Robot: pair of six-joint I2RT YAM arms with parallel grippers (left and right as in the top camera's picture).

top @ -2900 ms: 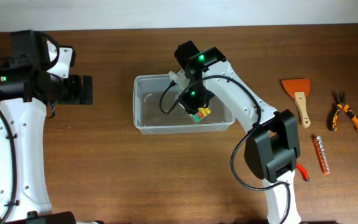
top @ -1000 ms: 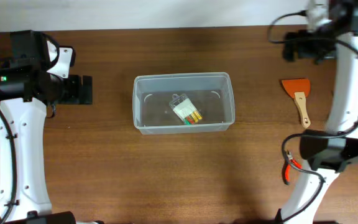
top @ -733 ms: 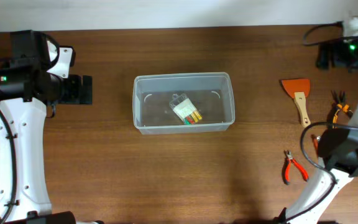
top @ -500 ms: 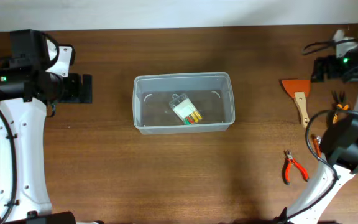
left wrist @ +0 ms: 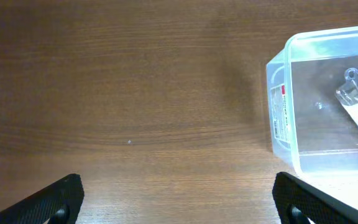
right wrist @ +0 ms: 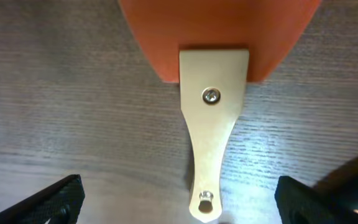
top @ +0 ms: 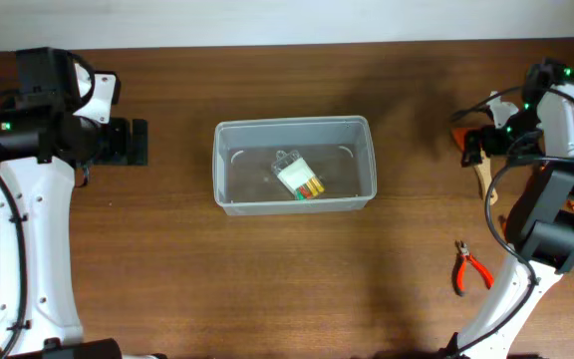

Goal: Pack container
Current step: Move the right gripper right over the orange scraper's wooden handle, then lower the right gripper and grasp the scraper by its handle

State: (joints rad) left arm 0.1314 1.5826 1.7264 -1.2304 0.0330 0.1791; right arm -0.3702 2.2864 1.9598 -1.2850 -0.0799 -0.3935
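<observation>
The container (top: 225, 199) is a clear plastic tub in the middle of the table, and a small packet of coloured bits (top: 301, 179) lies inside it. The tub's left end shows in the left wrist view (left wrist: 279, 118). My right gripper (top: 479, 150) is open and hovers right over a scraper (right wrist: 214, 118) with an orange blade and a pale wooden handle. The handle lies between the fingers (right wrist: 188, 202), untouched. My left gripper (top: 134, 143) is open and empty, left of the container, its fingers (left wrist: 179, 199) over bare wood.
Red-handled pliers (top: 471, 269) lie at the front right, near the right arm's base. The right arm hides the other tools at the far right. The table top is dark wood.
The right arm let go of the packet in the container, swung out to the far right and came down over the scraper. The left arm has not moved.
</observation>
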